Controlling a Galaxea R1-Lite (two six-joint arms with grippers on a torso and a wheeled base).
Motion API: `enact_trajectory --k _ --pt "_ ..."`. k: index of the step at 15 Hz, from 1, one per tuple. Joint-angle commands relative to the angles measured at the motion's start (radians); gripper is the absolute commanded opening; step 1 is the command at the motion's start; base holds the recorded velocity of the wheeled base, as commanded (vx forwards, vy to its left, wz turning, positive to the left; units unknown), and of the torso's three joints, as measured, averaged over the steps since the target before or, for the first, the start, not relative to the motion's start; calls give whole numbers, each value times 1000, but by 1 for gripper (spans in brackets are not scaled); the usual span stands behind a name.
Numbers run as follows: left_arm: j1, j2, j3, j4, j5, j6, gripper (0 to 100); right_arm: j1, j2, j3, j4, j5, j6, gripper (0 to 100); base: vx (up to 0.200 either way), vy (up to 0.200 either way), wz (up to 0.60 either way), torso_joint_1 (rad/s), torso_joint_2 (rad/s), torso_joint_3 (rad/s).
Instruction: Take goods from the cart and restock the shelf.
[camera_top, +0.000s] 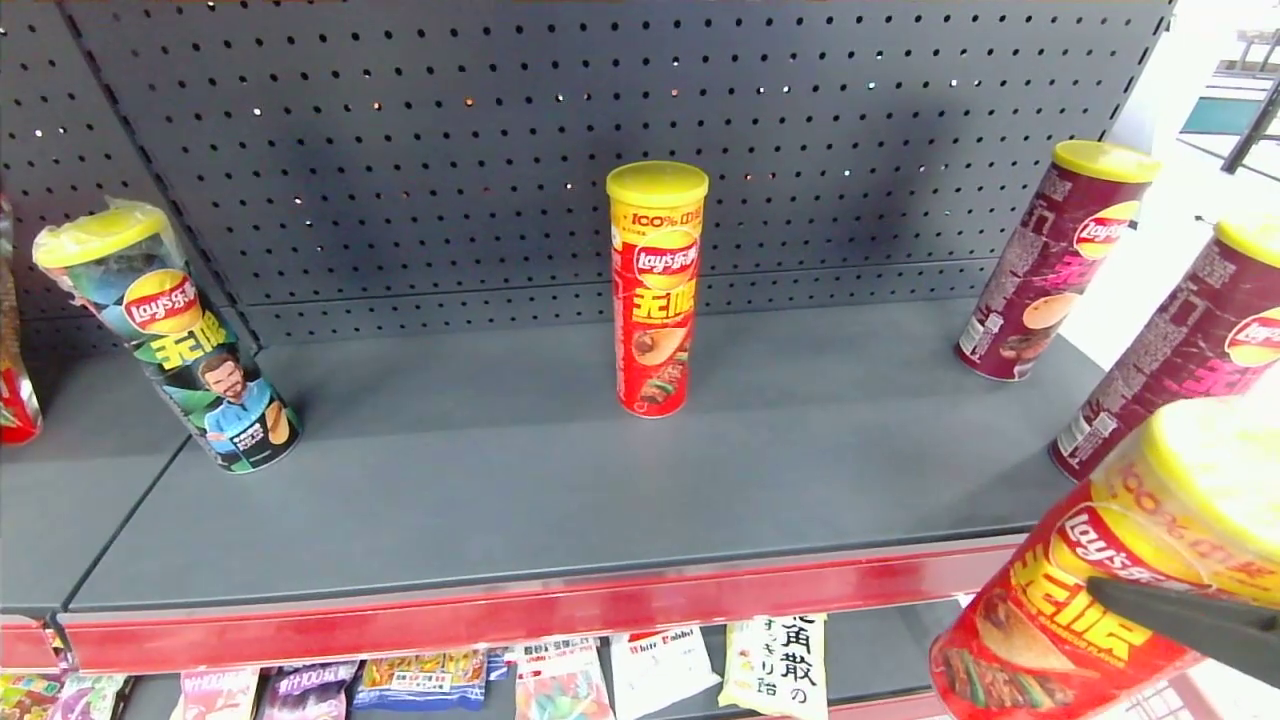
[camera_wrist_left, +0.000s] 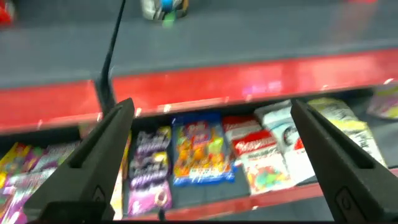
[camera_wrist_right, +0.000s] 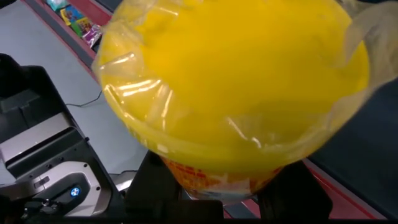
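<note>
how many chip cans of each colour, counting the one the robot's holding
red: 2, the middle can and the held can
purple: 2, the back can and the front can
green: 1, the left can
total: 5
cut-off red item at the far left edge not counted

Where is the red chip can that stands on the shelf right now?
In the head view the red chip can stands upright at the middle of the grey shelf, with the green can to its left and a purple can to its right.
</note>
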Motion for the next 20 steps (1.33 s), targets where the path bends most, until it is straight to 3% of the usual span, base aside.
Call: enact_trajectory --k 1,2,3,4,5,6,7,8,9,10,12,13,15,20 --pt "-27 336 -383 -2 -89 -31 100 38 4 -3 -2 0 7 0 0 0 0 0 0 0" --pt "-59 496 -497 -7 -192 -31 100 59 1 1 -2 0 15 0 0 0 0 0 0 0" --pt "-78 609 -543 -13 -282 -3 100 64 9 -5 -2 -3 18 0 0 0 0 0 0 0" --pt "-78 609 -543 -13 -282 -3 100 64 9 -5 -2 -3 18 0 0 0 0 0 0 0" --pt "-107 841 -664 -21 -405 55 100 61 12 -8 -2 -6 29 0 0 0 0 0 0 0" --pt "-165 957 -725 -31 -440 99 100 61 9 -16 -2 -8 36 0 0 0 0 0 0 0" --pt "-221 1014 -753 -33 -448 112 100 61 9 -17 -2 -8 38 0 0 0 0 0 0 0" --pt "-314 1117 -808 -34 -448 112 100 49 9 -19 -2 -9 45 0 0 0 0 0 0 0" --pt "-349 1194 -850 -45 -449 118 100 36 2 -14 -2 -8 52 0 0 0 0 0 0 0" --pt "-365 1256 -882 -74 -457 124 100 33 1 -13 -2 -8 53 0 0 0 0 0 0 0" --pt "-380 1421 -951 -183 -537 133 100 33 -1 -17 -2 -9 53 0 0 0 0 0 0 0" --pt "-380 1493 -995 -229 -537 142 100 33 -1 -20 -2 -9 53 0 0 0 0 0 0 0" --pt "-389 1592 -1097 -237 -540 165 100 33 1 -30 0 -9 53 0 0 0 0 0 0 0" --pt "-399 1730 -1241 -235 -541 170 100 33 10 -31 0 -9 53 0 0 0 0 0 0 0"
